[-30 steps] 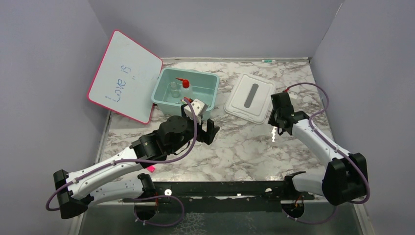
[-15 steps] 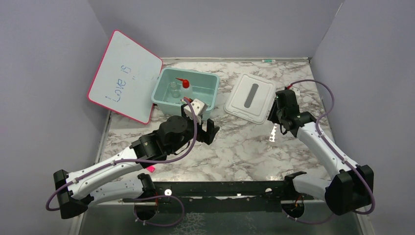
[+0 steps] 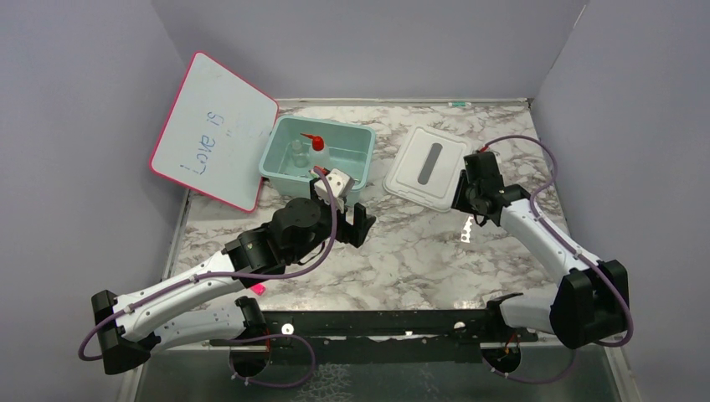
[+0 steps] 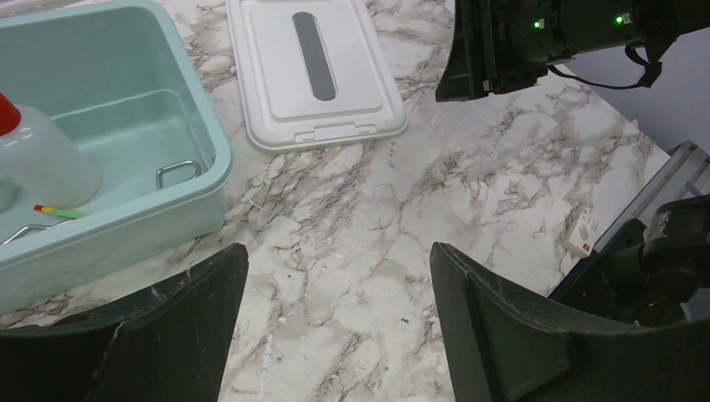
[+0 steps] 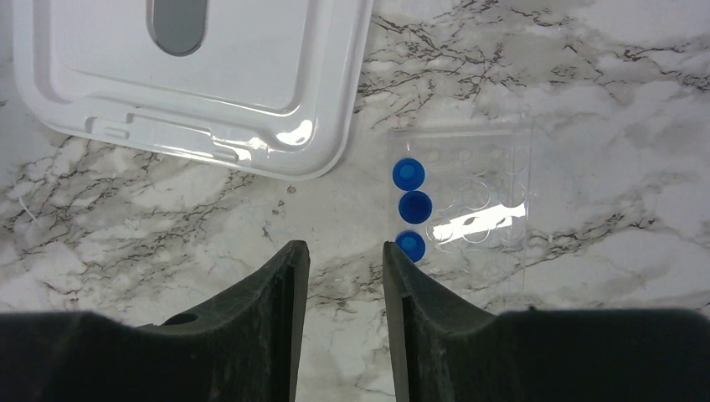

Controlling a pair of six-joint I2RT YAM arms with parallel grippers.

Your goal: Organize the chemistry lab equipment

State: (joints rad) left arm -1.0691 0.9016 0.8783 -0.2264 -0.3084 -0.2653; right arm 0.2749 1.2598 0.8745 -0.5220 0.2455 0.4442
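Marble table (image 3: 402, 251): right gripper (image 5: 343, 251) has shifted toward white lid (image 5: 192, 84) since 1 second back, now hovering, jaws part-open, nothing gripped, 3 blue-capped vials (image 5: 410, 205) in clear rack (image 5: 490, 209) just ahead; left gripper (image 4: 335, 251) unmoved, jaws wide, empty, beside teal bin (image 4: 213, 159) holding squeeze bottle (image 4: 42, 159).

White arms, black joints
Left arm (image 3: 180, 289) and right arm (image 3: 548, 243): white links, black joints, looping purple cables (image 3: 335, 222), scuffed black fingers (image 4: 511, 335).

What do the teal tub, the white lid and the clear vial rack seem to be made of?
Teal tub: probably moulded plastic; opaque, matte, rounded rim.
White lid: glossy plastic; bright glare along its edge.
Rack: clear plastic or acrylic, likely; the marble table shows through.
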